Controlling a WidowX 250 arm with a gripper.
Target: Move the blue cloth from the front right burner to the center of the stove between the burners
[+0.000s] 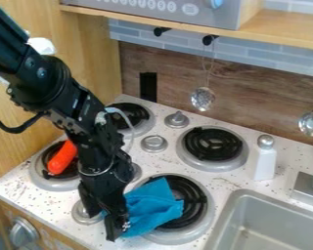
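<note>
The black gripper (102, 223) hangs low over the front of the stove, at the left edge of a blue cloth (152, 207). Its fingers stand apart, and a small bit of blue shows between them. One finger covers part of the cloth's left side. The crumpled cloth lies partly on the front right burner (201, 205) and partly on the white speckled stove top (231, 183).
An orange-red object (62, 158) lies on the front left burner (43, 179), left of the arm. A white shaker (265, 158) stands right of the back right burner (213, 144). The sink (236, 205) is at the lower right. Ladles (203, 98) hang from hooks behind.
</note>
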